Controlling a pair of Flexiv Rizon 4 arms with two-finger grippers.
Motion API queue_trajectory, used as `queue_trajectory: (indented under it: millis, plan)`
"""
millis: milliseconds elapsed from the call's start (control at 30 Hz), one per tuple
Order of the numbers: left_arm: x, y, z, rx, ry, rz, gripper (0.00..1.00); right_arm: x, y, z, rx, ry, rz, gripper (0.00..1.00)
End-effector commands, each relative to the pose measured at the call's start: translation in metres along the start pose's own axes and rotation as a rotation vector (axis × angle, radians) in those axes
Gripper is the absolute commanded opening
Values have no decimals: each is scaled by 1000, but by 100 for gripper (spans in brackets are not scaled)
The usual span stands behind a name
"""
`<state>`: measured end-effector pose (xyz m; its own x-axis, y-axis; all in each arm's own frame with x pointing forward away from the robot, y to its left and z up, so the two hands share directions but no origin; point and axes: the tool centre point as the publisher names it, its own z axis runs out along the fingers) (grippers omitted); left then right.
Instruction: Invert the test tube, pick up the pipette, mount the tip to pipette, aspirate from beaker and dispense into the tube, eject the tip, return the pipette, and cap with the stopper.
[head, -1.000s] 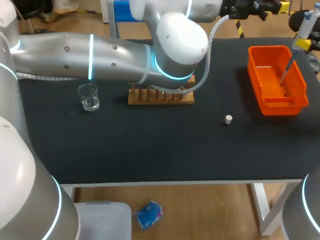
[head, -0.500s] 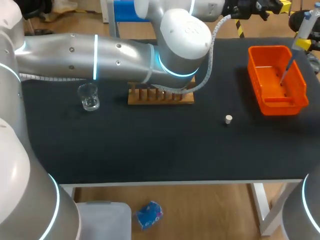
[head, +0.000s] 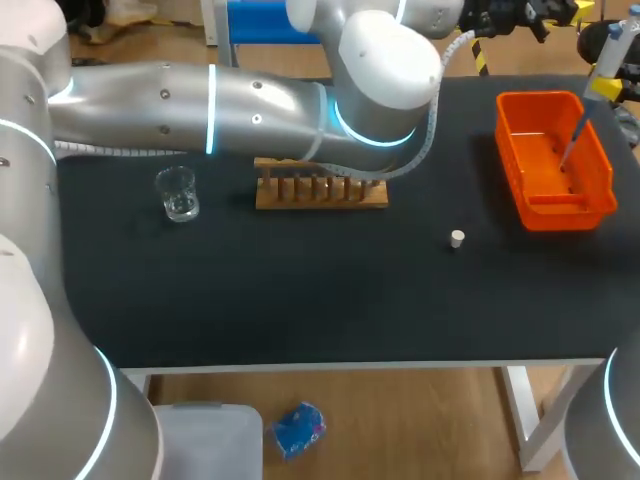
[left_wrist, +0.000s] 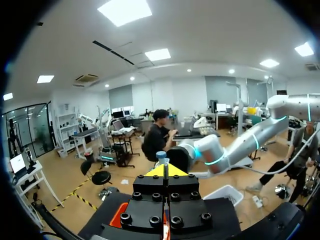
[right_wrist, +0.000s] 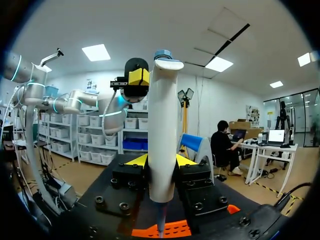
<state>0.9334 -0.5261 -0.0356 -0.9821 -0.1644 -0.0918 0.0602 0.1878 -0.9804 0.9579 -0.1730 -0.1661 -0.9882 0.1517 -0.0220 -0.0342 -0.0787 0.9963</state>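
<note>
R fingers (right_wrist: 138, 160) pinch pipette (right_wrist: 162, 130) over orange bin (head: 601, 192); L fingers (left_wrist: 154, 172): can't tell.

- A black-topped bench (head: 300, 300) with a pale front edge and white legs carries everything else.
- An orange rectangular plastic bin (head: 548, 215), open at the top, stands near the bench's far right corner with its long sides running front to back. Its front wall is lower in the middle.
- A light brown wooden rack (head: 320, 193) with a row of upright pegs sits at the far middle of the bench, well apart from the bin; its rear part is hidden.
</note>
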Motion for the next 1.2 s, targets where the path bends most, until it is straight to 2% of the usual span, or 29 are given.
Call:
queue_trajectory:
  millis: [33, 333, 600, 1200]
  plan:
    - [-7, 5, 22, 256, 15, 4, 0, -1, 0, -1, 0, 6, 1, 0]
    - [-12, 9, 45, 333, 52, -34, 0, -1, 0, -1, 0, 6, 1, 0]
    - [-14, 13, 52, 384, 62, -49, 0, -1, 0, -1, 0, 6, 1, 0]
    - [-8, 19, 59, 402, 78, -63, 0, -1, 0, -1, 0, 6, 1, 0]
